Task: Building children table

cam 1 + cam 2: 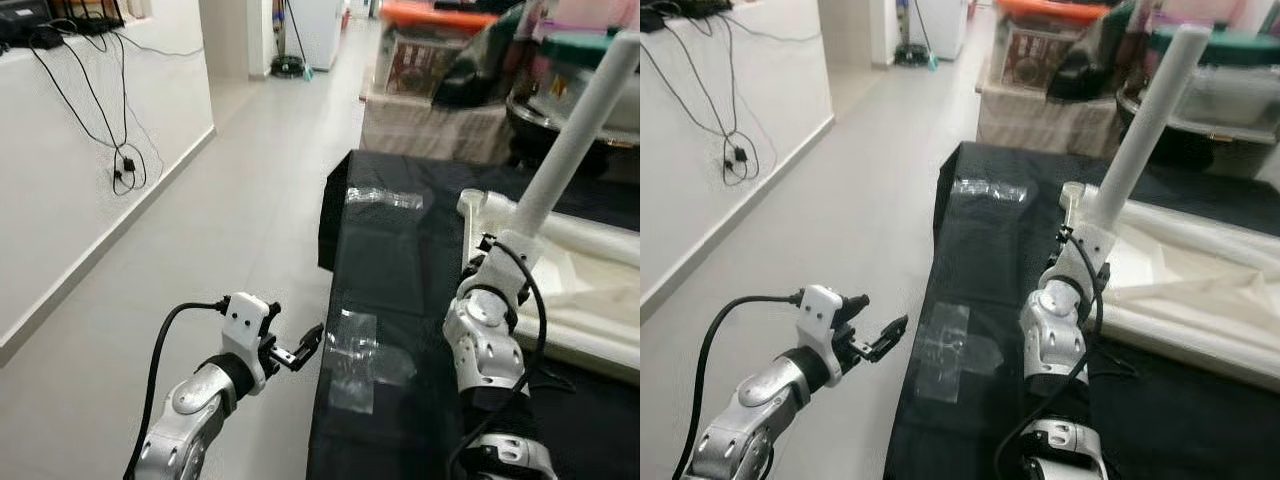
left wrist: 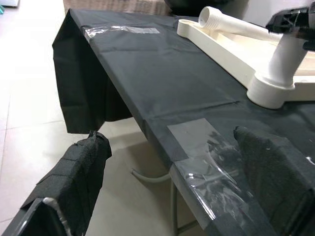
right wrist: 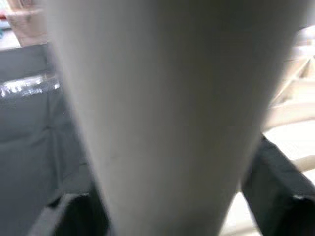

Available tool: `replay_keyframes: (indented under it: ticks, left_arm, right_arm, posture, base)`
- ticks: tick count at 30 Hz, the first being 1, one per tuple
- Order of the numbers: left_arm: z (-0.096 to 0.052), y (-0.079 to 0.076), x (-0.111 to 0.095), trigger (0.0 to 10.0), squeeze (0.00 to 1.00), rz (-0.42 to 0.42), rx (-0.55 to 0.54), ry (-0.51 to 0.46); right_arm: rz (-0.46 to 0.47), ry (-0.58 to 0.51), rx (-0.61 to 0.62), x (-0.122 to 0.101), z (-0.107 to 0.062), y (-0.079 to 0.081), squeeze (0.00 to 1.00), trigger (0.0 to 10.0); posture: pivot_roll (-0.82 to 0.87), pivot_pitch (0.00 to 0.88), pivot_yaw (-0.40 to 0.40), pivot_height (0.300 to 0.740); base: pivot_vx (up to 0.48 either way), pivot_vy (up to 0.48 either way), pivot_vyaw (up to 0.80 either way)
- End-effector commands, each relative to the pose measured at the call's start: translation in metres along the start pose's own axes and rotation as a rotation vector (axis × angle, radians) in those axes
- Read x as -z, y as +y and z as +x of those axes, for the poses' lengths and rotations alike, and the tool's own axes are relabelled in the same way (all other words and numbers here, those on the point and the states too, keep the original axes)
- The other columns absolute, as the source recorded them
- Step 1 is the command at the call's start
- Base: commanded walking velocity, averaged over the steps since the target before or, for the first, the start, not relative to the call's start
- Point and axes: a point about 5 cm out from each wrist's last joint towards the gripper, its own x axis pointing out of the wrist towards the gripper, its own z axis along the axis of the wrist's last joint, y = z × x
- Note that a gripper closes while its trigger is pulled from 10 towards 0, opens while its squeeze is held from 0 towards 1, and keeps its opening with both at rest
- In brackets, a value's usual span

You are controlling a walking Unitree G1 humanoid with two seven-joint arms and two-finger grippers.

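We are clenching the right hand [image 1: 1087,232] around the white leg [image 1: 1145,120], standing upright in its socket on the tabletop [image 1: 1200,290] lying on the desk [image 1: 990,250]. Our left hand [image 1: 300,352] is hanging open beside the desk edge. If tilted, the leg could jam or cross-thread.

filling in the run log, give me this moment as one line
step: fitting leg | right gripper: shut on leg, upright in tabletop socket | left gripper: open, off table edge
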Motion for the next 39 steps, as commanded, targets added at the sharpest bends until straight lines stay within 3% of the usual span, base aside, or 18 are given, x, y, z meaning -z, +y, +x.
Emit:
replay_keyframes:
  ticks: [1, 3, 8, 13, 14, 15, 21, 22, 24, 25, 30, 39]
  left_arm:
    - [0.0, 0.001, 0.005, 10.0, 0.0, -0.003, 0.001, 0.021]
    - [0.001, 0.0, 0.005, 10.0, 0.0, -0.004, 0.002, 0.02]
    - [0.001, -0.001, 0.006, 10.0, 0.0, -0.006, 0.001, 0.02]
    - [0.001, 0.0, 0.007, 10.0, 0.0, -0.005, -0.003, 0.02]
    - [0.002, 0.0, 0.007, 10.0, 0.0, -0.005, -0.002, 0.02]
    - [0.003, 0.0, 0.007, 10.0, 0.0, -0.004, -0.001, 0.019]
    - [0.003, 0.001, 0.006, 10.0, 0.0, 0.0, -0.002, 0.018]
    - [0.002, 0.002, 0.006, 10.0, 0.0, 0.002, -0.006, 0.018]
    - [0.002, 0.003, 0.006, 10.0, 0.0, 0.003, -0.008, 0.018]
    - [0.001, 0.003, 0.006, 10.0, 0.0, 0.004, -0.011, 0.017]
    - [0.001, 0.003, 0.006, 10.0, 0.0, 0.003, -0.017, 0.011]
    - [0.001, 0.004, 0.004, 10.0, 0.0, 0.026, -0.026, 0.003]
  right_arm:
    - [0.017, -0.03, 0.013, -0.009, 0.001, -0.007, 1.0, 10.0]
    - [0.014, -0.088, 0.018, -0.021, 0.001, -0.013, 1.0, 10.0]
    - [0.008, -0.108, -0.011, -0.023, -0.003, -0.017, 1.0, 10.0]
    - [-0.031, -0.024, -0.049, -0.004, -0.006, -0.016, 1.0, 10.0]
    - [-0.058, 0.012, -0.053, 0.001, -0.005, -0.014, 0.14, 10.0]
    - [-0.06, 0.031, -0.054, 0.004, -0.004, -0.012, 0.0, 10.0]
    - [-0.015, 0.051, -0.11, 0.004, -0.004, -0.004, 0.0, 10.0]
    - [-0.002, 0.039, -0.133, 0.003, -0.003, -0.003, 0.0, 4.2]
    - [0.006, 0.029, -0.148, 0.002, -0.003, -0.002, 0.0, 4.2]
    - [0.009, 0.016, -0.148, 0.0, -0.003, -0.004, 0.0, 0.0]
    - [0.026, -0.006, -0.183, -0.003, -0.001, -0.005, 0.0, 0.0]
    - [-0.044, -0.052, -0.214, -0.001, -0.007, -0.01, 0.0, 0.0]
  posture:
    - [0.06, 0.0, -0.069, 0.74]
    - [0.06, 0.0, -0.069, 0.74]
    - [0.06, 0.0, -0.069, 0.74]
    - [0.05, 0.0, -0.068, 0.74]
    - [0.05, 0.0, -0.068, 0.74]
    - [0.05, 0.0, -0.067, 0.74]
    - [0.05, 0.0, -0.072, 0.74]
    - [0.06, 0.0, -0.075, 0.74]
    - [0.06, 0.0, -0.075, 0.74]
    - [0.06, 0.0, -0.077, 0.74]
    - [0.06, 0.0, -0.077, 0.74]
    - [0.05, 0.0, -0.068, 0.74]
  base:
    - [0.0, 0.0, 0.0]
    - [0.0, 0.0, 0.0]
    - [0.0, 0.0, 0.0]
    - [0.0, 0.0, 0.0]
    - [0.0, 0.0, 0.0]
    - [0.0, 0.0, 0.0]
    - [0.0, 0.0, 0.0]
    - [0.0, 0.0, 0.0]
    - [0.0, 0.0, 0.0]
    - [0.0, 0.0, 0.0]
    - [0.0, 0.0, 0.0]
    - [0.0, 0.0, 0.0]
